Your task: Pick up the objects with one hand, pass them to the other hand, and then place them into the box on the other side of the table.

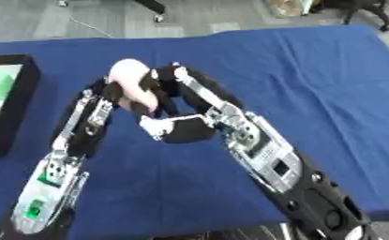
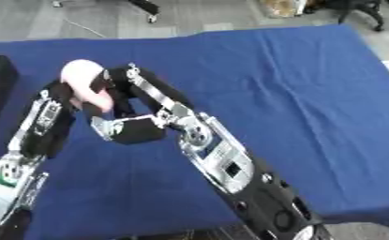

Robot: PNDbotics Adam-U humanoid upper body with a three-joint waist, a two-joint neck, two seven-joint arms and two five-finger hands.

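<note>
Both hands meet above the blue table (image 1: pixel 328 70), near its middle-left. A pale pink thing (image 1: pixel 131 77), round on top, sits between them. The left hand (image 1: pixel 107 93) is still part open at its left edge, and the right hand (image 1: pixel 177 93) curls its fingers on it, w/ thumb below. A black box (image 1: pixel 21 93) sits at the table's left edge, w/ something green inside

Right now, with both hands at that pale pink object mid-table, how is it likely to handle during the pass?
The pink object looks rounded and smooth, so it may slip or roll if released. Only the right hand curls round it, suggesting it is light. Whether it is soft or stiff I cannot tell.
</note>
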